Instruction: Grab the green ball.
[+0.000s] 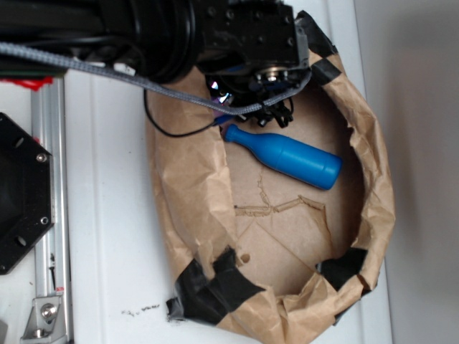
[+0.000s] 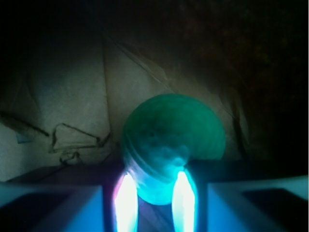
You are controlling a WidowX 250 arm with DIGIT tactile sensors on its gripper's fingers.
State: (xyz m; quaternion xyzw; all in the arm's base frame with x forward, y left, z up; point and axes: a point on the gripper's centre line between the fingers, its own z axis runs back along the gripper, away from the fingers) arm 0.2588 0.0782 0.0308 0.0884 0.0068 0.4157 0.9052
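Gripper (image 2: 155, 203) fingers flank the green ball (image 2: 174, 140); contact unclear. It looks light, round, roll-prone; squeeze its widest middle.

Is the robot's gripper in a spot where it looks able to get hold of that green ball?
Probably yes. In the wrist view the green ball sits right at the gripper, with nothing between them. Whether the fingers already touch it is hard to tell. The blue bottle lies beside it in the paper-lined box, not blocking.
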